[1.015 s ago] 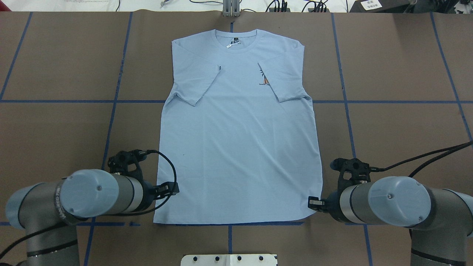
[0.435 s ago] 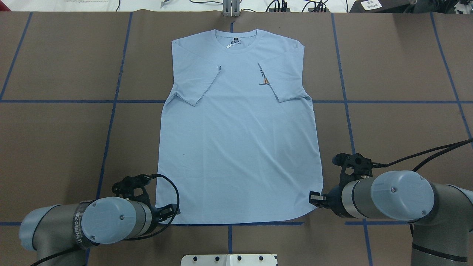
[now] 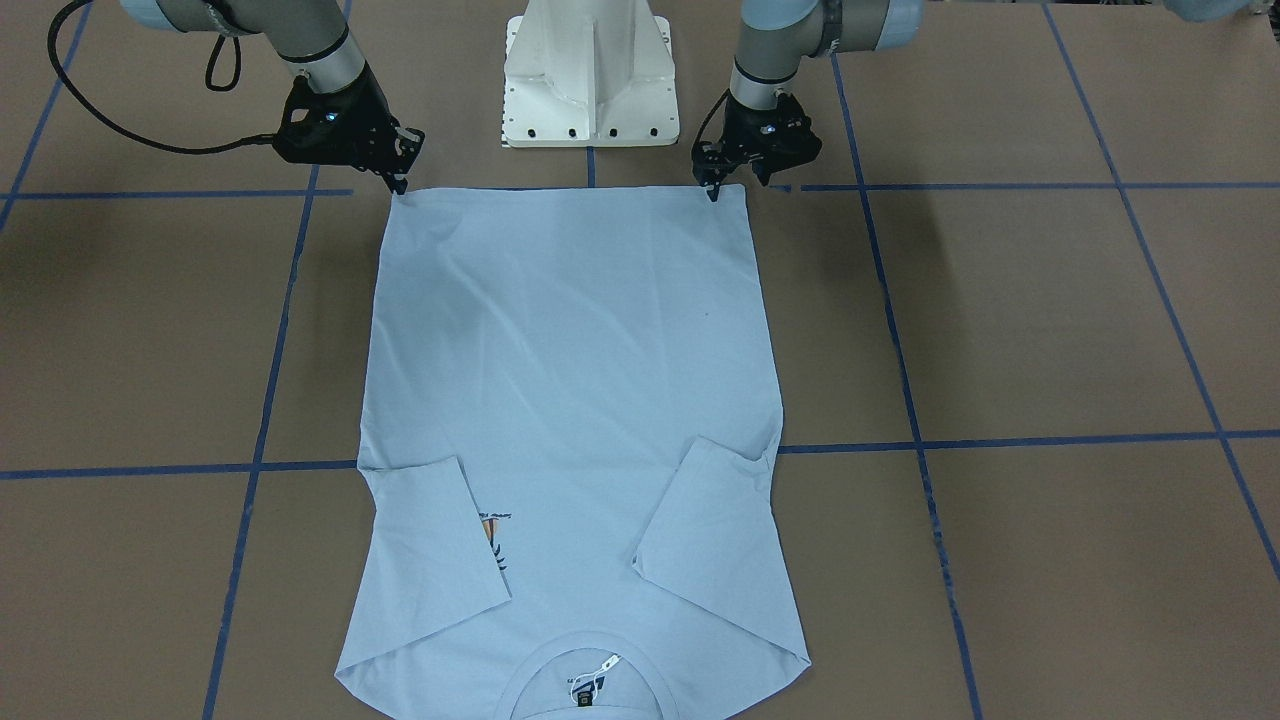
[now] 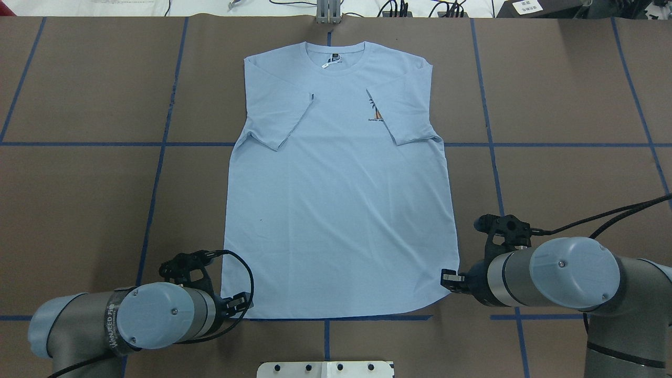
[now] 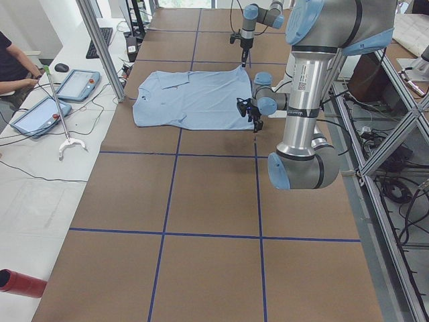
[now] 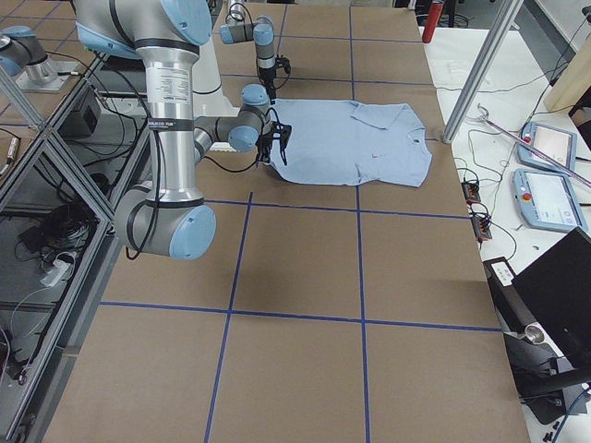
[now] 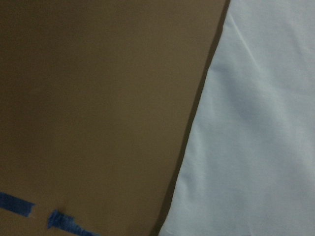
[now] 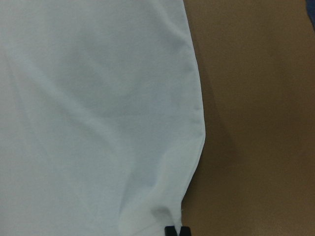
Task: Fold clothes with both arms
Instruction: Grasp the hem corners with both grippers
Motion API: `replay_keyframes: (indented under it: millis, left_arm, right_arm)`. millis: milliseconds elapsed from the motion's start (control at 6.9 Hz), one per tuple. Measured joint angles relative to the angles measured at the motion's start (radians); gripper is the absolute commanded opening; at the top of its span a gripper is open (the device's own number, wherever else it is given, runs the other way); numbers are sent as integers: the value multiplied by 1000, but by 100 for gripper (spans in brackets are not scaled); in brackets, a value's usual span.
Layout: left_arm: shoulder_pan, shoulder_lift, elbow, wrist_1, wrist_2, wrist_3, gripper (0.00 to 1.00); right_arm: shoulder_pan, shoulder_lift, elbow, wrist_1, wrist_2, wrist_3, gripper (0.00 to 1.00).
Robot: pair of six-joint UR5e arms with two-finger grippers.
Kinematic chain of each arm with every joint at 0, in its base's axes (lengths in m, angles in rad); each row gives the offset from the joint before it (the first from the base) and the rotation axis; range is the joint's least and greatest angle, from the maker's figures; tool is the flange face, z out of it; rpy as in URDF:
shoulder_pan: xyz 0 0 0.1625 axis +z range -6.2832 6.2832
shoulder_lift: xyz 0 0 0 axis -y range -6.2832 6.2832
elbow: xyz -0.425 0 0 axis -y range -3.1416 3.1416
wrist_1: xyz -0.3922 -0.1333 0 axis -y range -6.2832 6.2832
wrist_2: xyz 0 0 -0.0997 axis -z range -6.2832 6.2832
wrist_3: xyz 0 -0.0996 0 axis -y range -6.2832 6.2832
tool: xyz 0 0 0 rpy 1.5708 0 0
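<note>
The light blue short-sleeved T-shirt lies on the brown surface, hem at 6 o'clock. The black right hand, narrow, pinches its 5 o'clock corner. The black left hand is wide open. If one corner slips, the fold skews.

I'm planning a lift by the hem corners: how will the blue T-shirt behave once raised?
Likely floppy: the T-shirt lies flat with soft creases, so its middle should sag between held corners. Probably light, since the thin cloth puckers at the right gripper. Its folded-in sleeves may flop open.
</note>
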Motion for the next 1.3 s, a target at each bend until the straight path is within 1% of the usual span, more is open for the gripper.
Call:
replay_keyframes:
  millis: [145,290,580,870,1015,1305]
  left_arm:
    - [1,0,0,0,0,-1,55]
    - [1,-1,1,1,0,-1,45]
    - [1,-2,1,2,-1,-1,37]
    - [2,-2,2,2,0,-1,10]
    - [2,-1,0,1,0,-1,0]
    - [2,-2,-7,5,0,-1,0]
  right_arm:
    - [3,0,0,0,4,0,0]
    - [7,0,0,0,10,0,0]
    - [12,-1,0,0,14,-1,0]
    - [23,-3,0,0,30,-1,0]
    - [31,-4,0,0,39,-1,0]
    - [37,-6,0,0,47,-1,0]
